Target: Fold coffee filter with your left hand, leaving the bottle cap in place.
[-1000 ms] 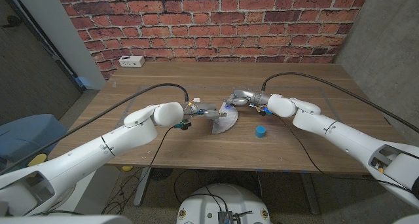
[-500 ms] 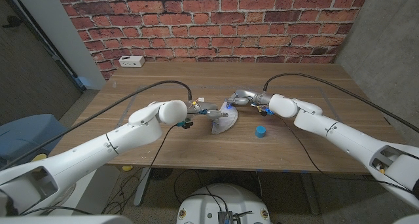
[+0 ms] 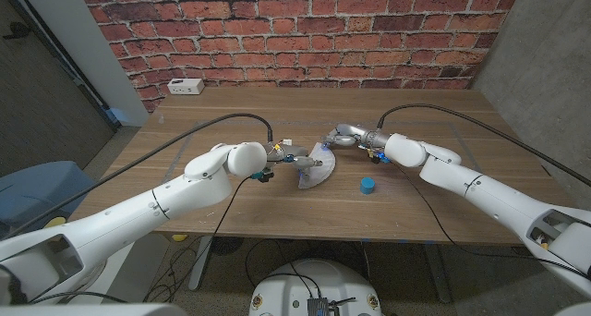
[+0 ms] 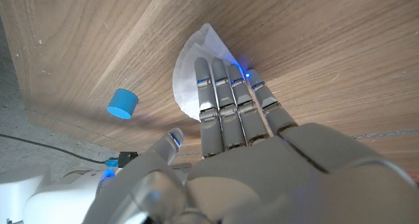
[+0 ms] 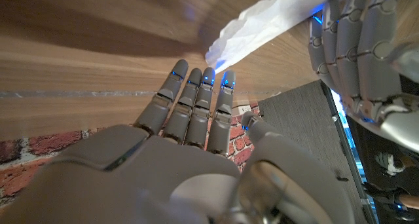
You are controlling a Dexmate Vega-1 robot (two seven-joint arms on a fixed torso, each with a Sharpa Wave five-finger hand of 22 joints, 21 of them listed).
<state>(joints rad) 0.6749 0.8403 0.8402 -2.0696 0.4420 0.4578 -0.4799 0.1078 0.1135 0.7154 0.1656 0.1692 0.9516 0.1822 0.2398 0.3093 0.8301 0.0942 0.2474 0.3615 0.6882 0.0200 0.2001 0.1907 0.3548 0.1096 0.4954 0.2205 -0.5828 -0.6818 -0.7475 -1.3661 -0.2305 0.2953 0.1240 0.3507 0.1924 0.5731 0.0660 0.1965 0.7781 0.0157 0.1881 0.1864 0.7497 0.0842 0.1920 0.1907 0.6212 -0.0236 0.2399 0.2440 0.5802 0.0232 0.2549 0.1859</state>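
Note:
The white coffee filter (image 3: 314,165) lies mid-table as a half-disc, its upper flap standing partly raised. My left hand (image 3: 285,156) reaches it from the left with its fingers (image 4: 222,86) straight and laid against the paper (image 4: 190,70), thumb apart. My right hand (image 3: 343,137) is at the filter's far right edge, its straight fingertips (image 5: 196,86) just short of the paper (image 5: 262,24); my left hand (image 5: 360,47) shows behind the paper. The blue bottle cap (image 3: 367,184) stands on the wood to the filter's right, apart from both hands (image 4: 122,103).
A white box (image 3: 186,86) sits at the table's back left corner. Black cables (image 3: 231,122) run along both arms over the table. A brick wall stands behind the table, whose front edge (image 3: 305,237) is near the cap.
My left hand has slid a little to the right, closer against the filter. My right hand has shifted slightly to the right. The cap has not moved.

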